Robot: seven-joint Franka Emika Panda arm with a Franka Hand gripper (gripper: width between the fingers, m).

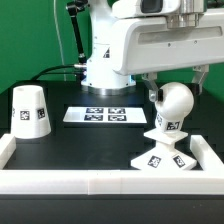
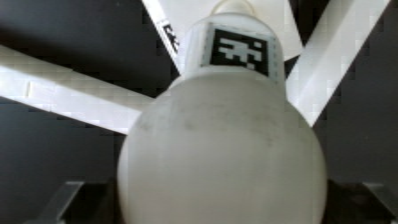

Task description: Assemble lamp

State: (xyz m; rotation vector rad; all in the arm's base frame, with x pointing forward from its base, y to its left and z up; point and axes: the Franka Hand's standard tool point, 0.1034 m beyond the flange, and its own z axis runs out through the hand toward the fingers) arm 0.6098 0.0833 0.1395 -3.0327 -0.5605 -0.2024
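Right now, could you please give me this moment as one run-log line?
gripper: shut on bulb | bulb: neck down over base | shade: standing apart, exterior view's left

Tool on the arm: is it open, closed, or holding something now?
The tool is closed, holding the round bulb.

a black table (image 1: 60, 135) fills the scene, its matte top catching a faint sheen from soft, even light. a low white rail (image 1: 100, 182) runs along the near edge and turns back along both sides, walling in the work area. in the wrist view the same rail shows as white bars crossing the dark top. the marker board (image 1: 96, 115) lies flat near the middle of the table. behind it all stands a plain green wall (image 1: 30, 40), with a dark cable (image 1: 76, 40) hanging before it.
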